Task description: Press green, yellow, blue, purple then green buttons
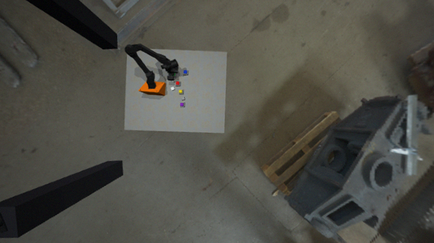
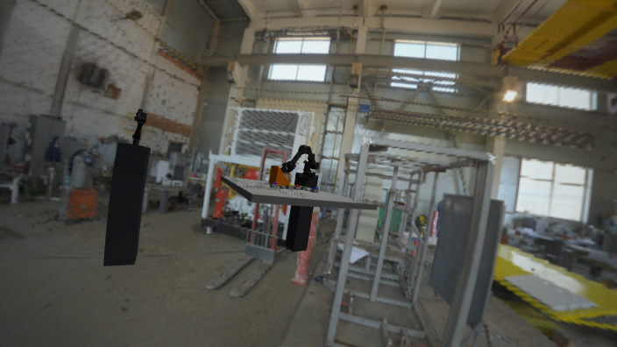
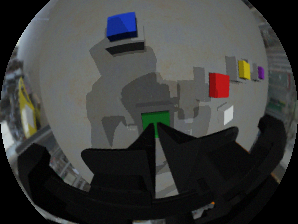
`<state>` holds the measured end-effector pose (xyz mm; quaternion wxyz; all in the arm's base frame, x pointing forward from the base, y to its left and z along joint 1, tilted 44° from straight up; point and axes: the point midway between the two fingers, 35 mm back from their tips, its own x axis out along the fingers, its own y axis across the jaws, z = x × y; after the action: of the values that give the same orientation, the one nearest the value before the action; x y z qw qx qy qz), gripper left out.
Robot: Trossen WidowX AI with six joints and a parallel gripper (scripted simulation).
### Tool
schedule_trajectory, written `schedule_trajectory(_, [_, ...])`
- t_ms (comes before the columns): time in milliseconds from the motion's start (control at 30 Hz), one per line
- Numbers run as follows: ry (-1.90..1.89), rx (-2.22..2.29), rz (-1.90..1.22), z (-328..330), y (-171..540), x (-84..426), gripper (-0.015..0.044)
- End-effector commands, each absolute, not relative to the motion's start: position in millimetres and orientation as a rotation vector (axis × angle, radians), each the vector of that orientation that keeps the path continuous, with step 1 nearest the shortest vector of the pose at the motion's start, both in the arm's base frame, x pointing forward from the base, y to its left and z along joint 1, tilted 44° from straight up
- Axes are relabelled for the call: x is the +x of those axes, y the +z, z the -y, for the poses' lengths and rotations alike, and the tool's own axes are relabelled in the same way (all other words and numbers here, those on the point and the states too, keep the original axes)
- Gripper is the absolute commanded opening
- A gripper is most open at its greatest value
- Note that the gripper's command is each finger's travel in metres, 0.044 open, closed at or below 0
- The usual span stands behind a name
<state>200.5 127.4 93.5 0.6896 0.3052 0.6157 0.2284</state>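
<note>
My gripper (image 3: 154, 125) is shut and empty, its fingertips over the near part of the green button (image 3: 152, 117) in the wrist view. Whether they touch it cannot be told. In the top view the arm partly hides this button. The blue button (image 1: 185, 71) (image 3: 121, 26) stands beyond it, at the upper left in the wrist view. The yellow button (image 1: 180, 91) (image 3: 244, 70) and the purple button (image 1: 182, 104) (image 3: 261, 73) are farther off to the right in the wrist view. None of these three is near the fingers.
A red button (image 1: 177, 83) (image 3: 219, 85) stands between the green and yellow ones. A small white block (image 1: 172, 88) (image 3: 228, 115) lies near it. A small pale object (image 1: 183, 98) lies between yellow and purple. An orange wedge (image 1: 160, 88) (image 2: 276, 176) is by the arm's base.
</note>
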Motion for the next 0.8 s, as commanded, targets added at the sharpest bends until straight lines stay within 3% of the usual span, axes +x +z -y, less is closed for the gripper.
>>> schedule_trajectory(0, [0.510,0.682,-1.378,-126.1,94.6,200.4,0.0020])
schedule_trajectory(467, [0.500,0.681,-1.387,-63.4,156.3,187.7,0.0020])
schedule_trajectory(767, [0.478,0.685,-1.391,-45.3,146.9,203.4,0.0020])
